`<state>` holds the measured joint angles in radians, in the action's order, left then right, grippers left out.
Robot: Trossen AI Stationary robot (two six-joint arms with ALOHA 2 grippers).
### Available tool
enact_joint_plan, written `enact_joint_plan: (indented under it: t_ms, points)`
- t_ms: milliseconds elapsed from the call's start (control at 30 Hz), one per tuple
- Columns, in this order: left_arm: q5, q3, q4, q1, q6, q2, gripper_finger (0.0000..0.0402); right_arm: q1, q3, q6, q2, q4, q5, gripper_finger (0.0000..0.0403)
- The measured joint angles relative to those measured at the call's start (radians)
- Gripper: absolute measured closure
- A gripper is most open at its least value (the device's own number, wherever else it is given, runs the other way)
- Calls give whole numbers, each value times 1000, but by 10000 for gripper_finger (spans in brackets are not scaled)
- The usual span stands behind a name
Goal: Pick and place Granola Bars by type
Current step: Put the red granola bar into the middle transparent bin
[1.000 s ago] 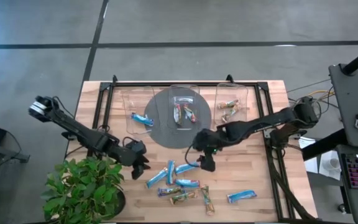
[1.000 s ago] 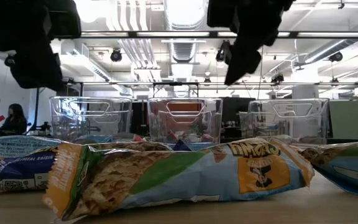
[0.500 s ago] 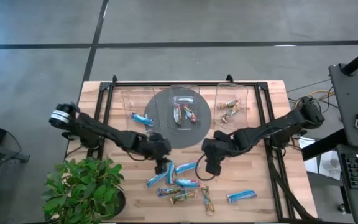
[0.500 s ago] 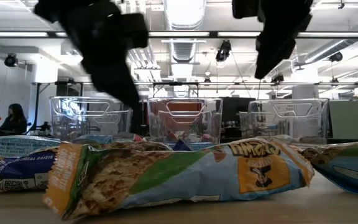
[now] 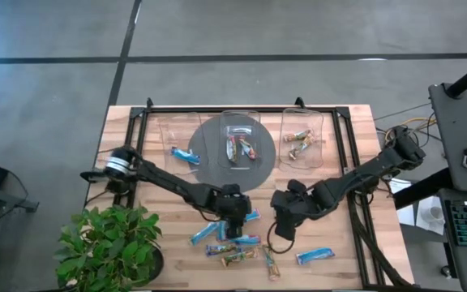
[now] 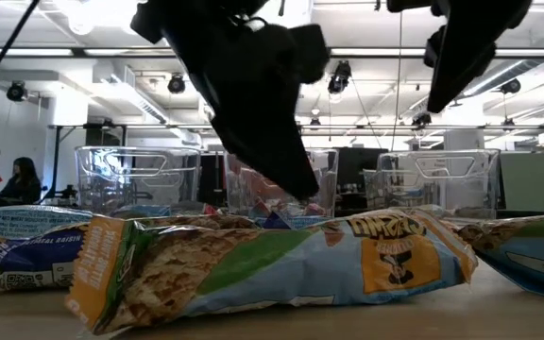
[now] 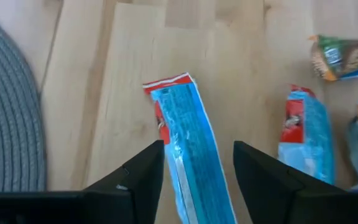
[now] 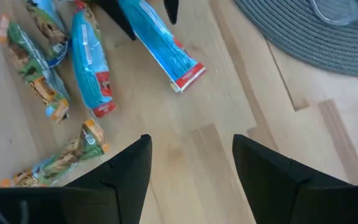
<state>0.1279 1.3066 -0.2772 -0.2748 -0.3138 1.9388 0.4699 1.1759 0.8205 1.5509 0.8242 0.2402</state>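
Note:
Several loose granola bars lie flat on the wooden table near its near edge: blue ones point(image 5: 204, 234) point(image 5: 314, 256) and brown or multicoloured ones point(image 5: 238, 258). My left gripper point(image 7: 197, 165) is open and low over one blue bar point(image 7: 188, 146), a finger on either side of it. That bar point(image 5: 252, 216) lies flat, its red end toward the grey mat. My right gripper point(image 8: 191, 158) is open above bare wood just right of it point(image 5: 282, 231). Three clear bins hold sorted bars: blue point(image 5: 186, 155), multicoloured point(image 5: 240, 146), brown point(image 5: 301, 144).
The round grey mat point(image 5: 217, 166) lies under the middle bin. A potted plant point(image 5: 112, 243) stands at the table's near left corner. A second blue bar point(image 7: 303, 137) lies close beside my left gripper. Bare wood shows right of the bars.
My left arm has swung from the table's left side rightward over the loose bars and come down with its open fingers around a blue bar. My right gripper has moved a little toward the near edge. The bars have stayed in place.

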Motion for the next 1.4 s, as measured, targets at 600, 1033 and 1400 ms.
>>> enact_joint_plan:
  t_ms: [600, 1033, 1400]
  points:
    - [0, 66, -130, -8, -109, 108, 175, 71, -8, 78, 0, 34, 105, 190]
    - [28, 78, -175, 8, -130, 83, 338, 74, -11, 122, -12, 38, 173, 191]
    - [414, 79, -197, 68, -374, -275, 362, 102, -12, 380, -160, 121, 602, 191]
